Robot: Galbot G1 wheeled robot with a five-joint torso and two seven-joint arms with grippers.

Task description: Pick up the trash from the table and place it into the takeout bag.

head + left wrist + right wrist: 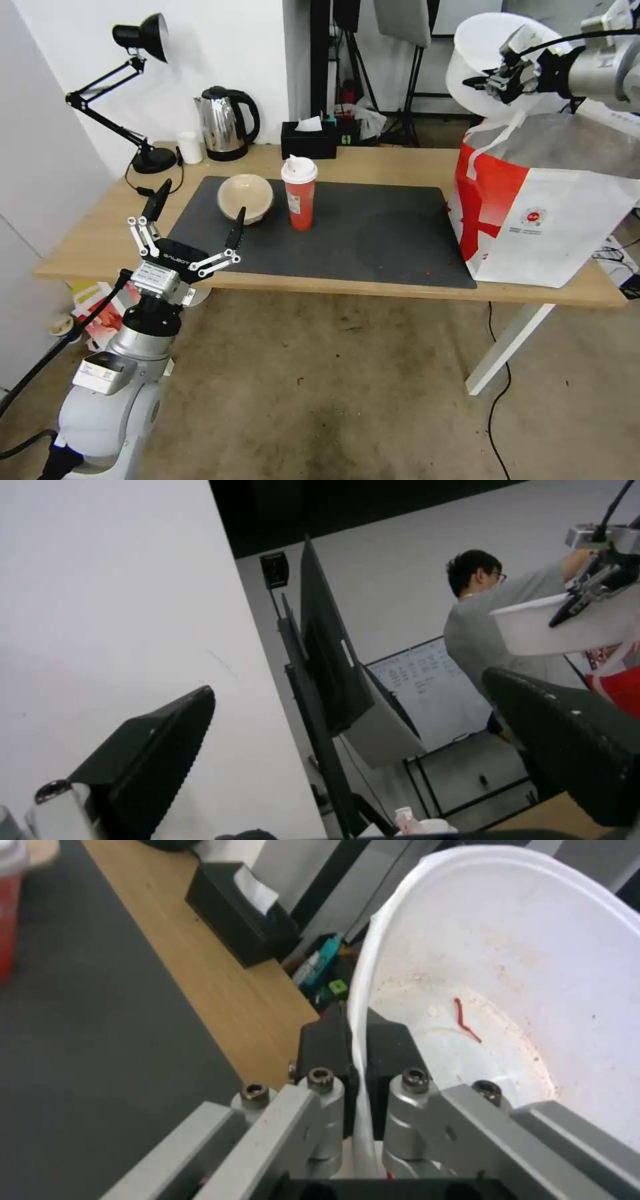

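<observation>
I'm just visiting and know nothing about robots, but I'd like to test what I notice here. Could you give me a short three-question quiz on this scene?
1. True or false: the right gripper is pinching the rim of the white bowl, tilted in the air above the takeout bag.
2. Which pieces of trash stand on the dark mat?
A. red cup and beige bowl
B. kettle and lamp
C. tissue box alone
3. Fill in: the left gripper, near the table's front edge, has its fingers ____.

Key: 1 true. 2 A. 3 open, holding nothing.
</observation>
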